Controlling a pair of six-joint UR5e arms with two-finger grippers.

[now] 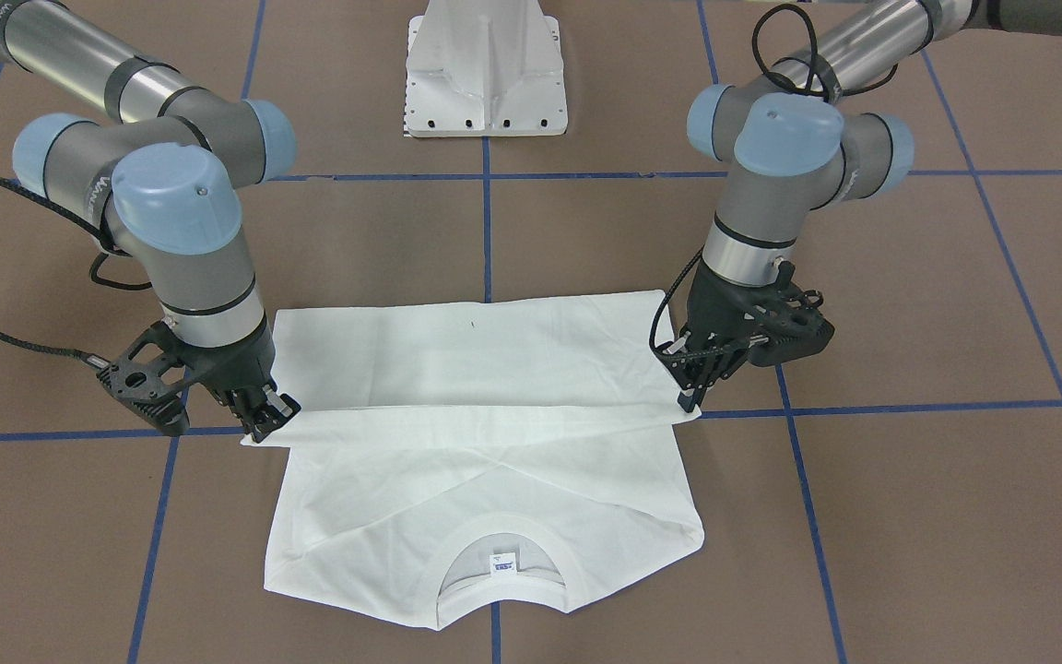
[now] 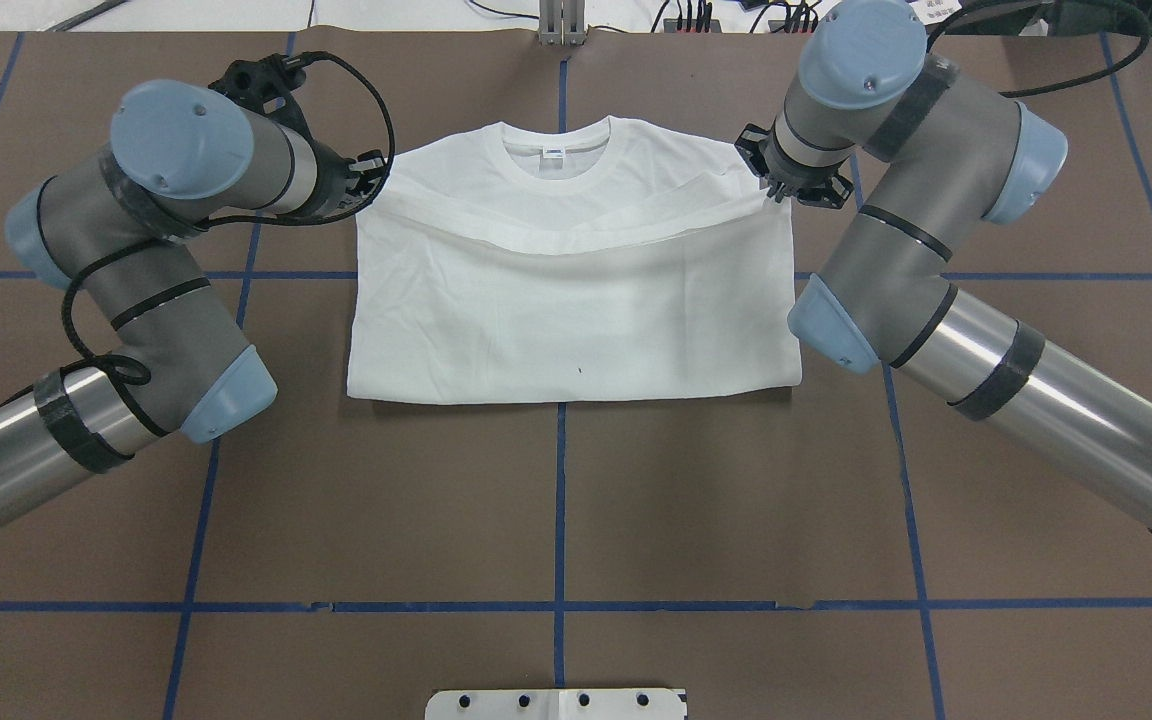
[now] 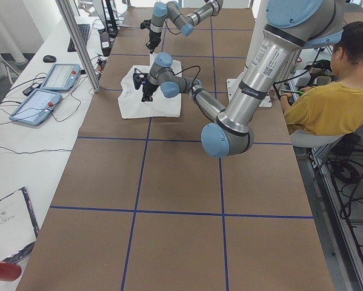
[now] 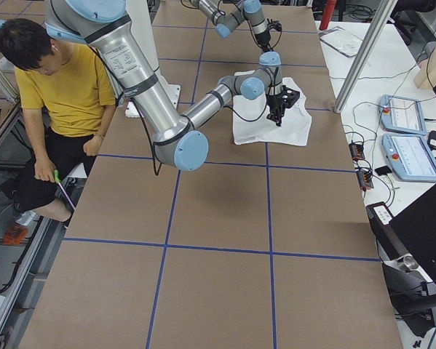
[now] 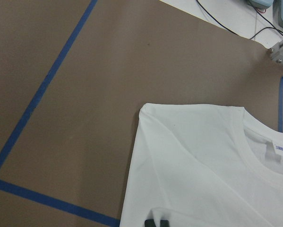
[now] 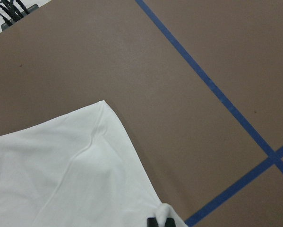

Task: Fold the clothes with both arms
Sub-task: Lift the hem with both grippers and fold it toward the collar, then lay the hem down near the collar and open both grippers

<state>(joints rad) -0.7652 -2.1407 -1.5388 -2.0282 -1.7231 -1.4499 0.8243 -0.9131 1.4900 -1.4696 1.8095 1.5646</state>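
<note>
White T-shirt (image 1: 485,369) lies half-folded on the bench (image 1: 909,507) — collar farthest from me. My left jaws and right jaws each pinch a folded corner.

A: Surface?
B: Brown table top (image 2: 386,500), blue tape lines (image 2: 559,500) in a grid.
A: Around it?
B: White side bench (image 3: 11,176) along the edge opposite the robot, two control tablets (image 3: 60,76) on it, aluminium post (image 3: 78,42) beside them. Person in a yellow shirt (image 3: 329,103) seated on the robot's side. Even indoor light.
</note>
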